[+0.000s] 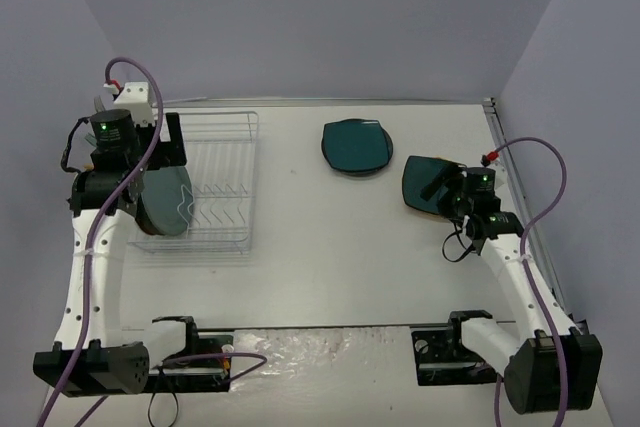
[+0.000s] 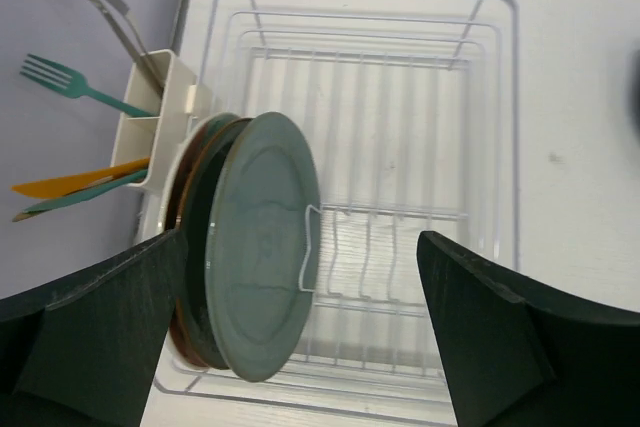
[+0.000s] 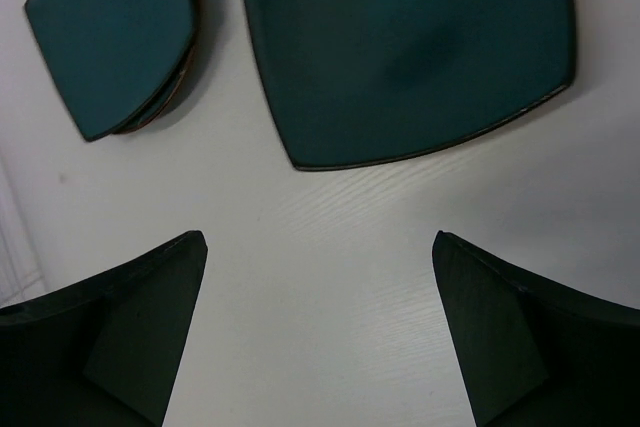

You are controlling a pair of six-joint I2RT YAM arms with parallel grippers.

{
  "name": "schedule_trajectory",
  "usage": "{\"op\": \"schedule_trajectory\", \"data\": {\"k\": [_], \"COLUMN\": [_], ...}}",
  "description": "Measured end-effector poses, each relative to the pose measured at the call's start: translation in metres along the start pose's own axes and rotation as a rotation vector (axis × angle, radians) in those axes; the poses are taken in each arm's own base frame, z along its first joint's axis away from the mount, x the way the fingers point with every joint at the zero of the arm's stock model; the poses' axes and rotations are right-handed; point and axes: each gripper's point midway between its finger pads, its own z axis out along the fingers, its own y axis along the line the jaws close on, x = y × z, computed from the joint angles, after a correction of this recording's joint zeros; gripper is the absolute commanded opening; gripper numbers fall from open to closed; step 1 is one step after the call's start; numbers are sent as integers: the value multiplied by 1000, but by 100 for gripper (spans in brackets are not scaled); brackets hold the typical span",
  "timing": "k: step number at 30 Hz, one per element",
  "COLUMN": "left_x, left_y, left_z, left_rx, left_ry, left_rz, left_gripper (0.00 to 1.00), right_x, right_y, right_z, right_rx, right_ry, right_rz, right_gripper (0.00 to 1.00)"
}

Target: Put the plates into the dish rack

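The white wire dish rack [image 1: 228, 152] sits at the far left. Several plates stand on edge at its left end: a blue-grey one [image 2: 262, 247] in front, a dark one [image 2: 200, 247] behind it, and more at the back. My left gripper [image 2: 300, 237] hangs open above them, its fingers wide on either side of the plates and touching nothing. A dark teal rounded-square plate [image 3: 410, 47] lies flat on the table at the right. My right gripper [image 3: 318, 237] is open over bare table just short of that plate's near edge. A small stack of plates [image 1: 356, 145] topped by another teal one lies at the back centre.
A white cutlery cup [image 2: 160, 117] on the rack's left side holds forks and coloured utensils. The rack's right slots [image 2: 400, 237] hold nothing. Purple walls close in the table at the left, back and right.
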Motion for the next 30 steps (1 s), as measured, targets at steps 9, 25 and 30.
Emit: {"op": "schedule_trajectory", "data": {"k": [9,25,30], "left_x": [31,98,94], "left_y": [-97,-140,-140], "left_z": [-24,-28,-33], "left_rx": [341,484,488], "left_ry": [57,235,219], "left_rz": [-62,-112,-123], "left_gripper": [97,97,97], "right_x": [-20,-2,-5], "right_y": [-86,-115,-112], "right_z": [33,85,95], "right_rx": [222,95,43], "right_ry": [-34,-43,-60], "right_rz": [201,278,270], "right_gripper": [86,44,26]}}
